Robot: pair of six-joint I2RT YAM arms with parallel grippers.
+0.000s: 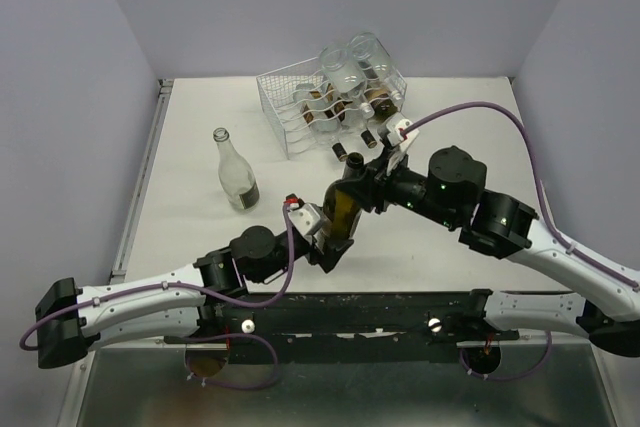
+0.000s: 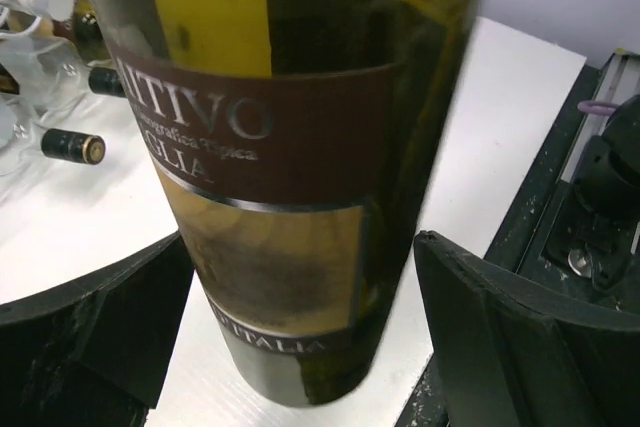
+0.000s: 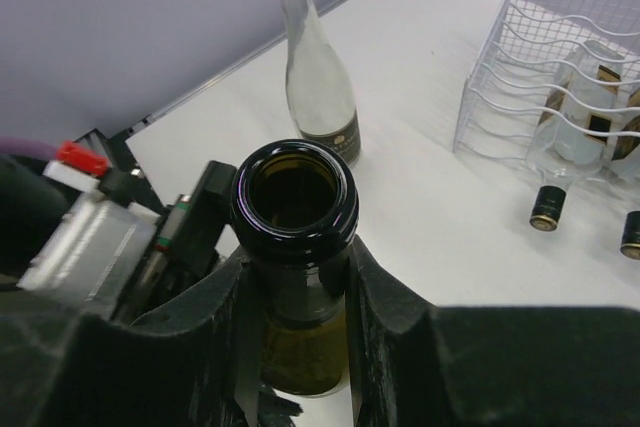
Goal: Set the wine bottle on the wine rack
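Note:
A dark green wine bottle [image 1: 343, 209] with a brown label is held up over the table's front middle, its base well clear of the surface. My right gripper [image 1: 362, 179] is shut on its neck just under the open mouth, as the right wrist view shows, gripper [image 3: 297, 287] and bottle [image 3: 295, 197]. My left gripper [image 1: 325, 239] is open around the bottle's lower body [image 2: 290, 197], with gaps on both sides of its fingers [image 2: 500, 327]. The white wire wine rack [image 1: 285, 97] stands at the back middle and shows in the right wrist view [image 3: 500, 77].
The rack holds several bottles lying in its wavy rows, necks [image 1: 340, 150] pointing toward me. An empty clear bottle [image 1: 235, 172] stands upright left of the rack, also in the right wrist view [image 3: 315, 77]. A metal rail runs along the table's left edge [image 1: 140, 187].

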